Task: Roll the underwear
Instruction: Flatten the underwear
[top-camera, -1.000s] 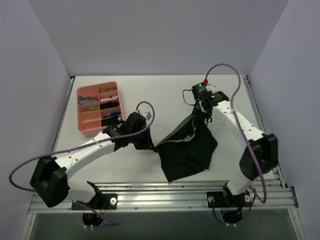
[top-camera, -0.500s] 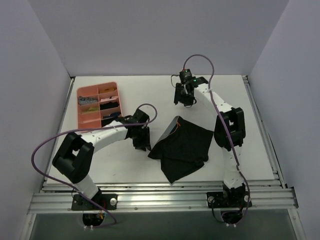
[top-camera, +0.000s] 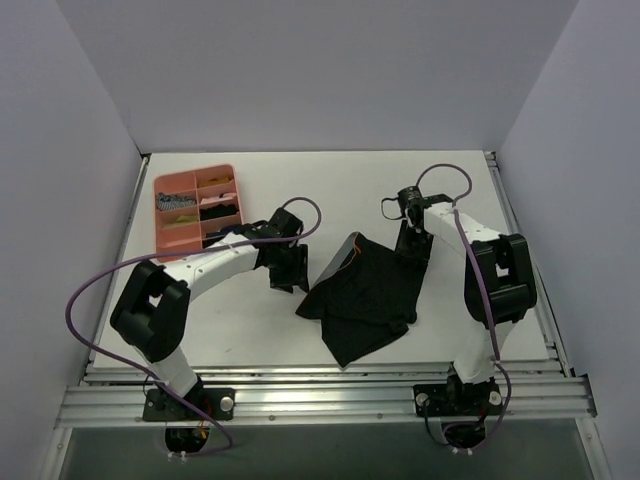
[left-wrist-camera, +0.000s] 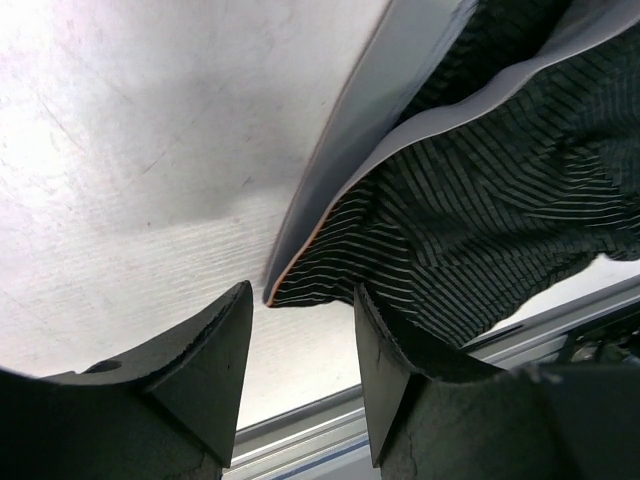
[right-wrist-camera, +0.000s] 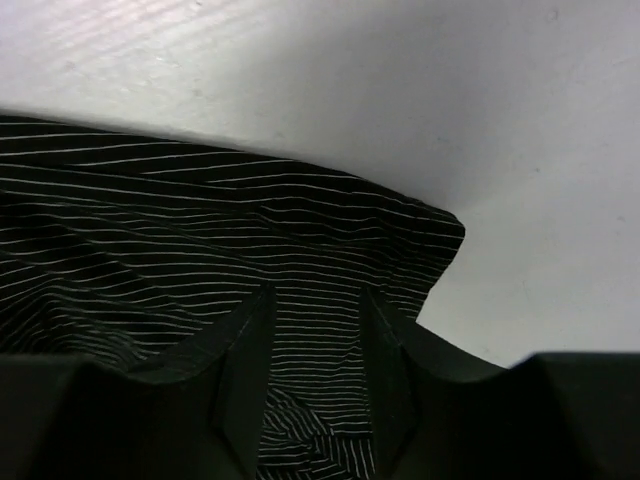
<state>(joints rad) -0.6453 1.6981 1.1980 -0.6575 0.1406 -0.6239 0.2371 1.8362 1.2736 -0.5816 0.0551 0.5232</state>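
Wrist views alone show stripes on underwear (left-wrist-camera: 480, 200). Half open, empty: left gripper (left-wrist-camera: 301, 315) at its corner. Right gripper (right-wrist-camera: 315, 315) is closing on its edge.

Counter (top-camera: 330, 180): white, matt, finely scuffed surface, walled in on three sides by pale panels, with a ribbed metal rail (top-camera: 320, 385) along its near edge. Item one, underwear (top-camera: 365, 295): black fabric with thin pale stripes, lying loosely spread and creased, one lower flap folded over; a band (top-camera: 338, 262) with a reddish-orange edge runs along its upper-left side, slightly raised off the surface. Item two, pink tray (top-camera: 157, 220): divided into compartments, standing to the left of the underwear and farther back, well apart from it.
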